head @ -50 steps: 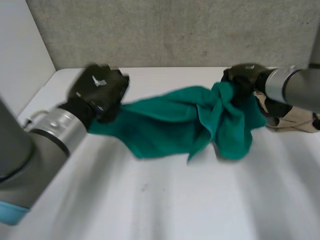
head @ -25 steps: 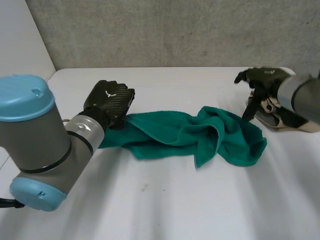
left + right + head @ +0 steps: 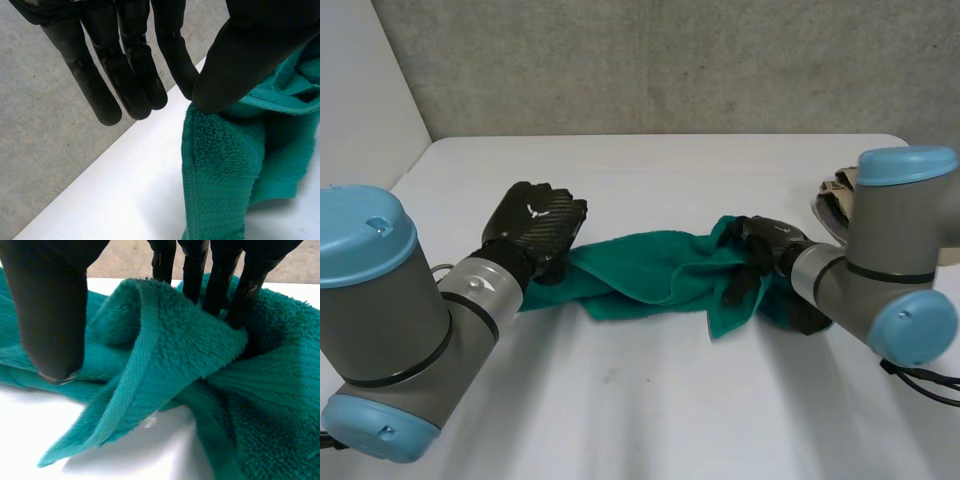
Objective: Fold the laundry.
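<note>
A green towel point(image 3: 650, 270) lies bunched in a long strip across the white table point(image 3: 650, 400). My left hand point(image 3: 538, 220) sits on the towel's left end. In the left wrist view its thumb point(image 3: 240, 55) clamps the towel's edge point(image 3: 225, 150), while the fingers point(image 3: 125, 75) reach out straight past it. My right hand point(image 3: 765, 245) is down on the towel's right part. Its straight fingers point(image 3: 220, 275) dip behind a raised fold of the towel point(image 3: 175, 355). The thumb point(image 3: 50, 305) stands apart in front of that fold, not pressing it.
A beige cloth pile point(image 3: 835, 192) lies at the table's right edge, behind my right arm. A grey wall closes the back. Bare table stretches in front of the towel.
The right hand let go of the lifted right end, drew away to the right, then came back down onto the towel. The towel's right part dropped rumpled onto the table. The left hand lowered clearly.
</note>
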Tool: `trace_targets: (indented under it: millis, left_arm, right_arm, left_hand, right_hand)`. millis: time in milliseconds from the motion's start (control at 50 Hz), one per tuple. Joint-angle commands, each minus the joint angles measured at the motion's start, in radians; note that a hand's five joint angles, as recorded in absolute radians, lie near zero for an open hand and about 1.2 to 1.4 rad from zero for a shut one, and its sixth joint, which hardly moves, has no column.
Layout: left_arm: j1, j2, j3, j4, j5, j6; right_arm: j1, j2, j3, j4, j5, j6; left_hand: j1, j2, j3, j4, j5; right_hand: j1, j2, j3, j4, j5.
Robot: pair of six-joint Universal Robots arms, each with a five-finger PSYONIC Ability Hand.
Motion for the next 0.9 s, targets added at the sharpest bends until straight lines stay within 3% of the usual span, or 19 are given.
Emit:
trace_targets:
  millis: [20,180,320,440,500,640,760,900]
  left_arm:
    - [0.016,-0.048,0.026,0.075,0.000,0.009]
    - [0.041,-0.197,0.208,0.168,-0.011,0.014]
    - [0.084,-0.354,0.559,0.199,-0.028,0.052]
    - [0.099,-0.386,0.854,0.332,-0.110,0.081]
    - [0.110,-0.378,0.886,0.407,-0.136,0.080]
    - [0.102,-0.282,0.763,0.419,-0.133,0.078]
    - [0.110,-0.124,0.404,0.414,-0.115,0.072]
    - [0.107,-0.026,-0.004,0.394,-0.089,0.081]
  right_arm:
    - [0.008,0.107,-0.165,-0.047,0.146,-0.104]
    - [0.019,0.075,-0.333,-0.113,0.158,-0.512]
    - [0.054,0.118,-0.612,-0.176,0.161,-0.844]
    - [0.066,0.132,-0.820,-0.389,0.149,-0.931]
    - [0.065,0.100,-0.841,-0.489,0.147,-0.929]
    - [0.059,-0.021,-0.688,-0.429,0.037,-0.923]
    - [0.053,-0.133,-0.414,-0.209,-0.100,-0.934]
    - [0.053,-0.155,-0.153,0.026,-0.137,-0.938]
  left_hand:
    - [0.258,0.199,0.204,0.195,0.241]
    - [0.258,0.199,0.204,0.195,0.241]
    - [0.258,0.199,0.204,0.195,0.241]
    - [0.258,0.199,0.204,0.195,0.241]
    - [0.258,0.199,0.204,0.195,0.241]
    - [0.258,0.199,0.204,0.195,0.241]
    - [0.258,0.199,0.204,0.195,0.241]
    - [0.258,0.199,0.204,0.195,0.241]
  right_hand:
    - [1.017,0.960,0.954,0.959,0.969]
    - [1.017,0.960,0.954,0.959,0.969]
    - [1.017,0.960,0.954,0.959,0.969]
    - [1.017,0.960,0.954,0.959,0.969]
    - [1.017,0.960,0.954,0.959,0.969]
    - [1.017,0.960,0.954,0.959,0.969]
    - [1.017,0.960,0.954,0.959,0.969]
    - [1.017,0.960,0.954,0.959,0.969]
